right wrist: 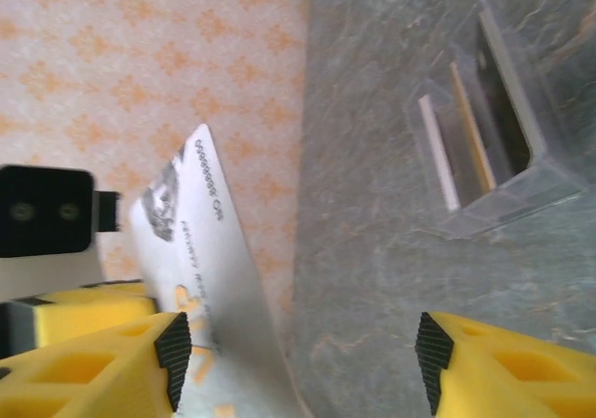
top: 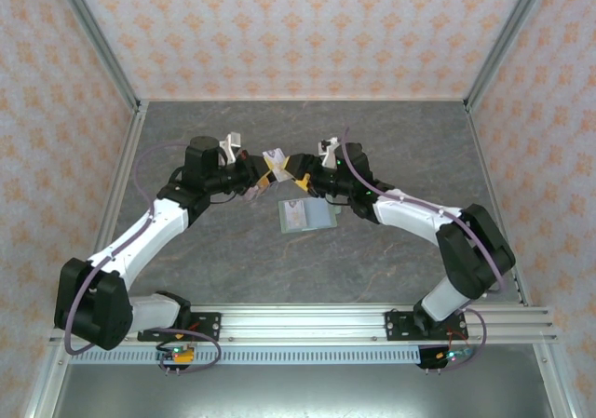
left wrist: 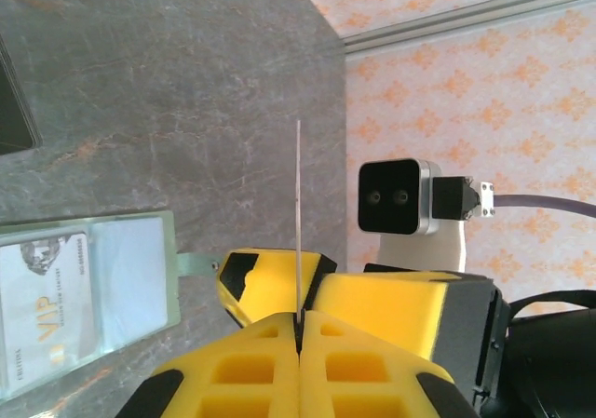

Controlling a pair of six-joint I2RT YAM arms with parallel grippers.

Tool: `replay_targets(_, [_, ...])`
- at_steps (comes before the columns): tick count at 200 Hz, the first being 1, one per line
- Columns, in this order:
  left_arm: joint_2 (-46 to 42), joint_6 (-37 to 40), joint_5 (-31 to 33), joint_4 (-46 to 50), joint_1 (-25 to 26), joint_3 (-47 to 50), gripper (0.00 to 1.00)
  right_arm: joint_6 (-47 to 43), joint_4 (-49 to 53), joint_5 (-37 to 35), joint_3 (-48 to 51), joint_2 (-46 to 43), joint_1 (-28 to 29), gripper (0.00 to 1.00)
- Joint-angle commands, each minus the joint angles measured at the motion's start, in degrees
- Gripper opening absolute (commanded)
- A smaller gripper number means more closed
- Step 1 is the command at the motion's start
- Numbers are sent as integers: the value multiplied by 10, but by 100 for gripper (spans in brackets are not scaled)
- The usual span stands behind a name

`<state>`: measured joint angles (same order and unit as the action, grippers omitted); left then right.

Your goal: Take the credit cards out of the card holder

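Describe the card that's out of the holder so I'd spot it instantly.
Over the grey table, where both arms meet, the left gripper pinches a whitish card. Unlike the second card lying in the green holder, it's clamped between yellow fingers.

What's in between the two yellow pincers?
A whitish credit card. The left pincer pinches it, seen edge-on in the left wrist view; the right wrist view shows it standing inside the open right pincer.

The whitish card in the card holder reads "VIP" in gold letters; its smaller print is too fine to read. The raised card bears lettering too, but it is blurred and illegible.
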<state>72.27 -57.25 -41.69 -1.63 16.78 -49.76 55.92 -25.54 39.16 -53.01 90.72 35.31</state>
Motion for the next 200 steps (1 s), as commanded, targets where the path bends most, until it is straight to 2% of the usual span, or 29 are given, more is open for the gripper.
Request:
replay_targets(1, [4, -43, -22, -62, -7, 8, 5, 46, -97, 28, 1, -6, -1, 61])
replay_targets(63, [12, -55, -30, -73, -23, 21, 5, 29, -81, 15, 15, -32, -7, 35])
replay_targets(81, [11, -53, -28, -65, -25, 23, 6, 11, -64, 14, 12, -35, -7, 24])
replay_targets(92, [10, -50, -24, -55, -26, 22, 10, -1, -55, 13, 11, -36, -8, 16])
replay_targets(105, [8, -37, -15, -28, -27, 17, 20, -22, -30, 7, 4, -38, -6, 10])
replay_targets(115, [5, -18, 1, 12, -27, 9, 34, -49, 3, -6, -6, -39, -3, 7])
replay_targets(129, [-2, 15, 34, 74, -29, -3, 59, -107, 77, -40, -30, -39, 10, 4])
replay_targets(146, [-7, 54, 76, 137, -47, -5, 77, -189, 174, -114, -67, -32, 37, 3])
replay_targets(174, [-12, 90, 123, 204, -93, 11, 94, -264, 234, -201, -117, 9, 76, 2])
replay_targets(200, [-20, 109, 146, 244, -132, 25, 100, -313, 252, -263, -171, 70, 109, 2])
